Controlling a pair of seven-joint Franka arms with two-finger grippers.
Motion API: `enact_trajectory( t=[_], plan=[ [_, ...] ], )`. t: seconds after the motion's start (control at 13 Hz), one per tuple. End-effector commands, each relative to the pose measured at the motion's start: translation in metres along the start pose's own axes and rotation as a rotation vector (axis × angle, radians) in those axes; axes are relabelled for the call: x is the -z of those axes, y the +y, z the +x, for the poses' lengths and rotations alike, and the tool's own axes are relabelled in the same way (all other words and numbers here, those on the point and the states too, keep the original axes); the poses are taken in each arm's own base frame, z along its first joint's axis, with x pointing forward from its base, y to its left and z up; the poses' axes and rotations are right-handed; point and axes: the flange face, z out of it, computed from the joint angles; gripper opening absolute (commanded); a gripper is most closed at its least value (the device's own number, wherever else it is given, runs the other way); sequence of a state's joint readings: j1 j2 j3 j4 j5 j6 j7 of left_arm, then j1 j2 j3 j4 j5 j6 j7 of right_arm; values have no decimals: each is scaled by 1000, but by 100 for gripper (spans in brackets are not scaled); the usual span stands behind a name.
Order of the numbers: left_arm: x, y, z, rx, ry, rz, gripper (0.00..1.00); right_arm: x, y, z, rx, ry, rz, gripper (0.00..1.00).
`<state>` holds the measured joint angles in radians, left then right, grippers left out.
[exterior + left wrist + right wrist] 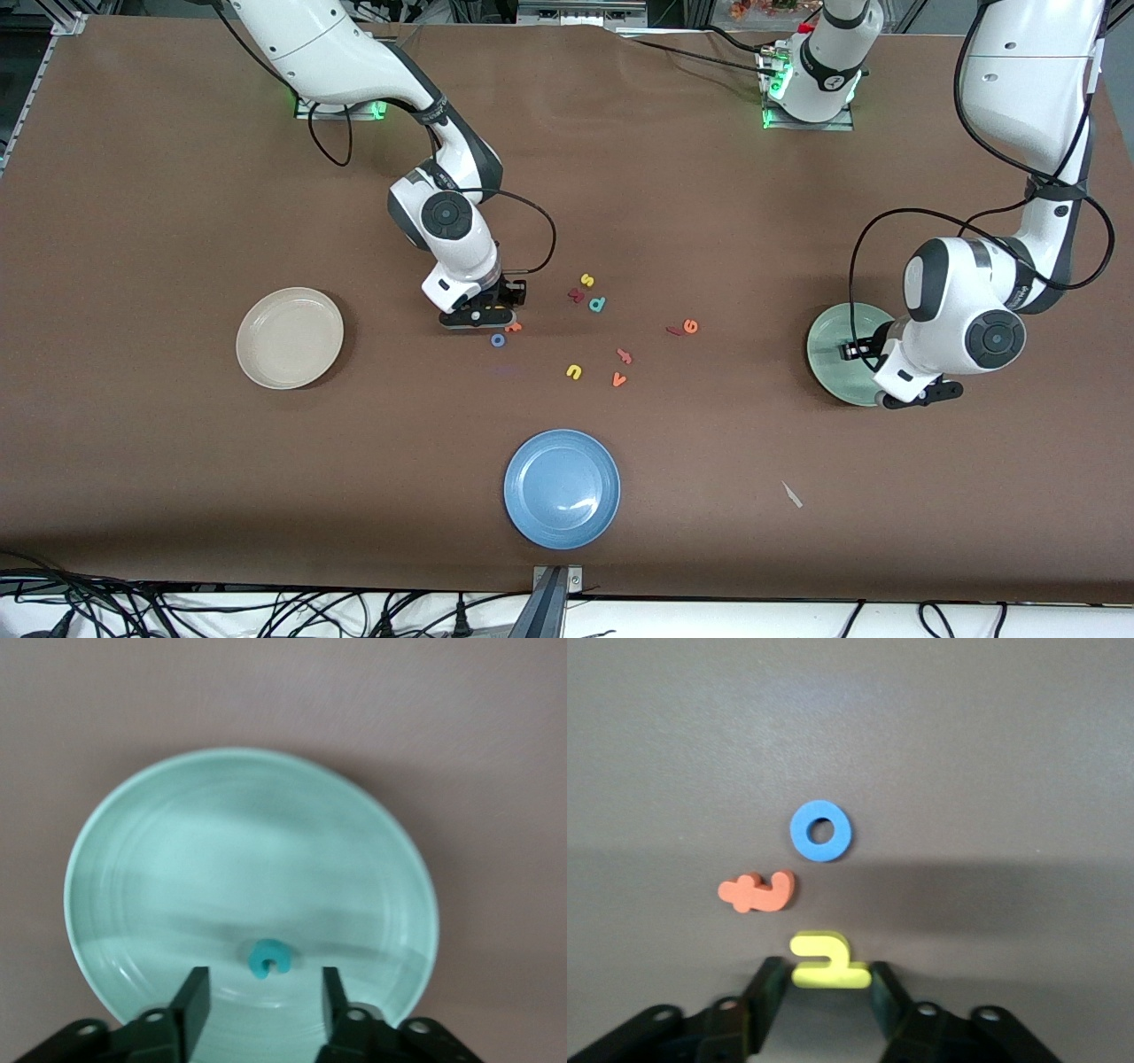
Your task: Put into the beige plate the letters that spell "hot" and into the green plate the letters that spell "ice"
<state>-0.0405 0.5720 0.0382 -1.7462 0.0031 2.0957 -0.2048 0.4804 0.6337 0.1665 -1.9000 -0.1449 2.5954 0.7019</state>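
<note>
My right gripper (483, 317) is low over the table among the letters, and its body hides the yellow h in the front view. In the right wrist view the yellow h (824, 961) lies flat between the fingertips, gripper (824, 988) closing on its two ends. The blue o (821, 830) (498, 339) and orange t (757, 890) (513, 327) lie just past it. My left gripper (861, 353) (262, 997) hangs open over the green plate (837, 337) (248, 842); the teal c (268, 958) lies loose in it. The dark red i (674, 331) and orange e (690, 326) lie side by side. The beige plate (290, 338) holds nothing.
A blue plate (562, 487) sits nearest the front camera. Loose letters lie mid-table: yellow s (586, 280), a dark red letter (576, 295), teal d (597, 305), yellow u (574, 371), an orange-pink letter (624, 356), orange v (618, 380). A white scrap (791, 494) lies toward the left arm's end.
</note>
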Motion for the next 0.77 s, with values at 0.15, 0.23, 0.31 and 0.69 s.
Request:
enact_trajectory(
  t=[0.15,0.23,0.31,0.69],
  plan=[
    [47,49,0,36,40,-60,100,-6,1,-1,0,1,-14,22],
    [48,65,-4,54,41,-65,100,-4,1,-1,0,3,-14,21],
    [49,87,-11,57,43,-61,100,-1,0,0,2,6,-13,21],
    [35,180,-34,222,54,-114,99,66,36,21,30,5,-63,21]
  ],
)
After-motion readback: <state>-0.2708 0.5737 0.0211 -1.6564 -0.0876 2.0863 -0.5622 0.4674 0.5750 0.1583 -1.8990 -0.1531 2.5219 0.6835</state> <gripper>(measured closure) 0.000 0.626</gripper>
